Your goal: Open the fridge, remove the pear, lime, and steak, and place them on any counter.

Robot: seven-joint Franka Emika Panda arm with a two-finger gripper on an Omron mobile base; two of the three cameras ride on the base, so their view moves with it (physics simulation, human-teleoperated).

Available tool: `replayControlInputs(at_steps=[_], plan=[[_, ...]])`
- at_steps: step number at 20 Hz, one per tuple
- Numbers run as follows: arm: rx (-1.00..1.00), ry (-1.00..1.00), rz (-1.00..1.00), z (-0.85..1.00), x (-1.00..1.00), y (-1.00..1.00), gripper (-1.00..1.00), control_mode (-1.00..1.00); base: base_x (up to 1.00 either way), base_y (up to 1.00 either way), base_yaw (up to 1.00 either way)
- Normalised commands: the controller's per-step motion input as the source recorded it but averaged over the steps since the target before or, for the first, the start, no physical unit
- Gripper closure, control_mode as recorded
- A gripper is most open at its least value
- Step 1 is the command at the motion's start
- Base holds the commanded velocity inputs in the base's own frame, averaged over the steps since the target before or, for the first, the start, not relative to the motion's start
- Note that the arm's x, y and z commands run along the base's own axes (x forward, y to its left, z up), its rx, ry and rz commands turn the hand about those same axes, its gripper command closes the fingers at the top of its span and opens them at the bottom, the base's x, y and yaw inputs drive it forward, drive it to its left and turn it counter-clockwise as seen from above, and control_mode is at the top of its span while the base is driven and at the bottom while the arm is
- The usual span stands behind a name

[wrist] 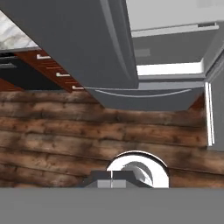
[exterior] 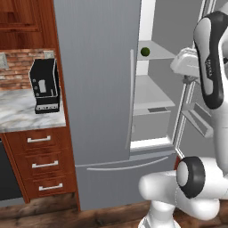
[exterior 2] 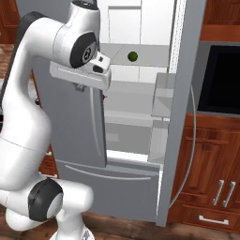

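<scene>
fridge (exterior: 98, 89) right door open, lime (exterior: 145, 51) on its upper shelf. gripper (wrist: 111, 183) clenched, empty, outside the fridge; reaching in clenched would likely knock the lime away.

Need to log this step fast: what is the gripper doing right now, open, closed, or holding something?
Gripper: closed, fingers together with nothing between them, pointing down at the wood floor.

The white arm rises from its base, bends at a dark elbow joint and reaches forward at chest height. Its gripper (wrist: 111, 183) points steeply down toward the floor, fingers pressed together, holding nothing.
</scene>
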Motion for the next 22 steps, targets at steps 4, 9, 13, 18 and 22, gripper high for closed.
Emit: replayControlInputs(at_steps=[4, 9, 13, 18, 22], plan=[[0.11, -0.16, 0.0, -0.05, -0.23, 0.76, 1.0, -1.0, 0.0, 0.0, 0.0], [0.0, -0.04, 0.0, -0.13, -0.08, 0.21, 1.0, -1.0, 0.0, 0.0, 0.0], [0.0, -0.07, 0.02, -0.03, 0.0, 0.09, 1.0, -1.0, 0.0, 0.0, 0.0], [0.0, -0.28, 0.02, 0.0, 0.0, 0.28, -1.0, -1.0, 0.0, 0.0, 0.0], [0.0, -0.31, 0.0, 0.0, 0.0, 0.23, -1.0, -1.0, 0.0, 0.0, 0.0]])
